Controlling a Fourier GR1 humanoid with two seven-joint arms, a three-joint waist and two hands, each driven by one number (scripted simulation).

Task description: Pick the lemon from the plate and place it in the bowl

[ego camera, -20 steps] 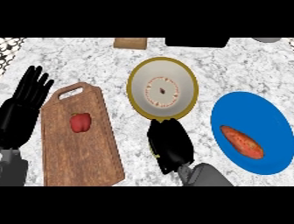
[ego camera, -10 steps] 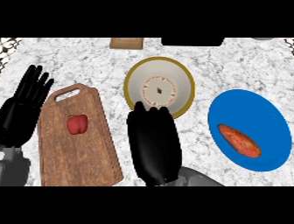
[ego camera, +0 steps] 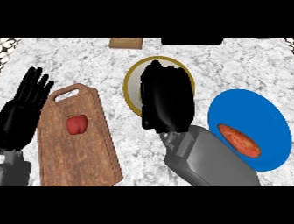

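Orange-red and oblong, the food item (ego camera: 239, 140) lies in the lower half of the round blue plate (ego camera: 240, 103), which sits at about 4 o'clock from the middle of the head view. Its long axis runs from 10 o'clock to 4 o'clock, with the narrower end toward 10 o'clock, and nothing touches it but the plate. The black right hand (ego camera: 167, 100) is apart from it, on the 9 o'clock side of the plate and over the white, gold-rimmed round bowl (ego camera: 131, 87) at 12 o'clock. The hand's back faces up, and its fingers are curled in, covering the bowl's middle and right side. It is closed around the lemon. Whether it touches the bowl cannot be told. Its grey forearm (ego camera: 208, 159) comes in from 5 o'clock, passing over the plate's lower-left rim. The black left hand (ego camera: 22, 116) rests open at 9 o'clock, fingers up and spread, beside the brown wooden cutting board (ego camera: 78, 157) at 8 o'clock. A small red bell pepper (ego camera: 76, 124) stands on that board's upper half. All of this sits on a grey-white marbled stone counter (ego camera: 240, 61).
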